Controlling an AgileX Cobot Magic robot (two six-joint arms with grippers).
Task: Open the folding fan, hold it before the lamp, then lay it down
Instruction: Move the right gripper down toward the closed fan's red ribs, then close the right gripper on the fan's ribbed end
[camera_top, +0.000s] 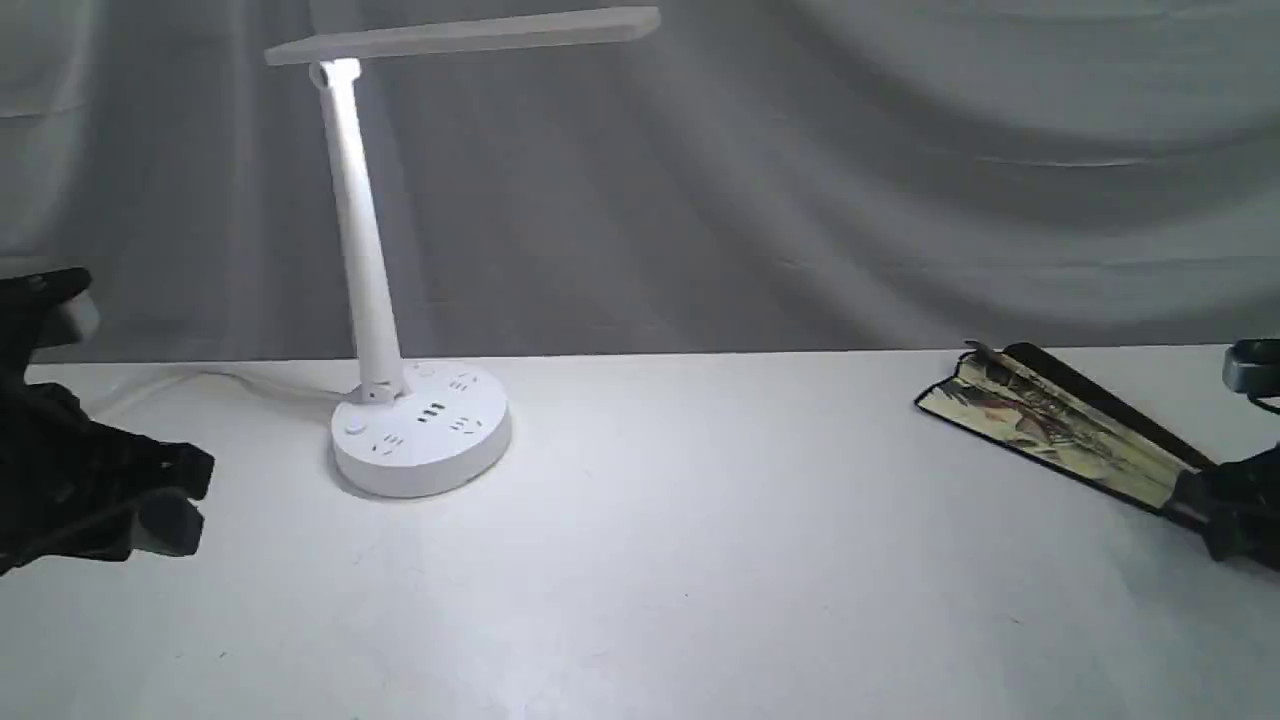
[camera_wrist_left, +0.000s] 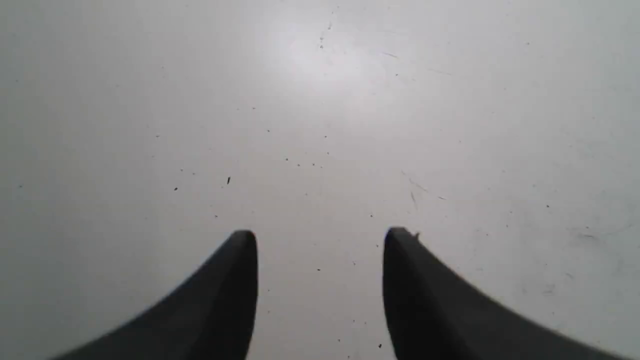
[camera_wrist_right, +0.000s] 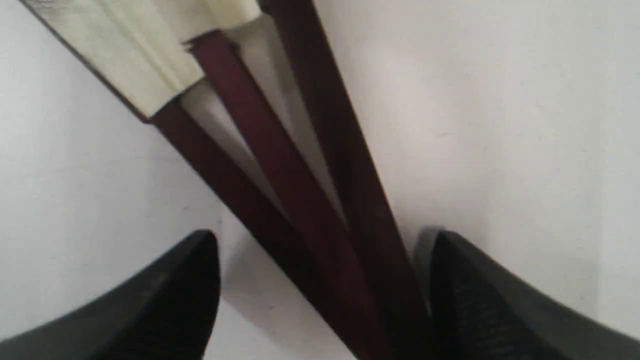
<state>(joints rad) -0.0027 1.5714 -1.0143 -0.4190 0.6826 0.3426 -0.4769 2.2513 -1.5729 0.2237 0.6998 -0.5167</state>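
Working with the right hand (camera_wrist_right: 320, 240), spread wide and gripping nothing. Straddling the dark maroon ribs (camera_wrist_right: 280, 165) of the folding fan (camera_top: 1050, 425) close to the pivot end, with fingers (camera_wrist_right: 165, 295) set one to each side. Contact with the wood impossible to judge from here. Just beyond the ribs, the cream leaf (camera_wrist_right: 125, 65), pleats bunched and only slightly splayed.

Lying flat on the surface (camera_top: 700, 560), well apart from the lamp (camera_top: 365, 260) on the right arm's side, leaf end turned toward the lamp and rib end away from it. Judged as the very first step: taking hold, with opening, showing and laying down all not yet done.

To do it well:
- Lower until both fingers bracket the whole rib bundle rather than a single stick, then close squarely across it near the pivot.
- Keep off the paper, probably quick to crease or tear under a pinch.
- Close slowly, to avoid skidding or twisting the thin ribs sideways on the smooth surface.
- Lift level and only enough to clear the surface before carrying toward the lamp.

On the other side of the lamp, the left hand (camera_wrist_left: 321, 236), likewise spread and empty above bare surface. Probably needed for drawing out the free outermost rib, so leave that rib reachable rather than burying it in the right grip. Mind the lamp when swinging the opened leaf in front of it.
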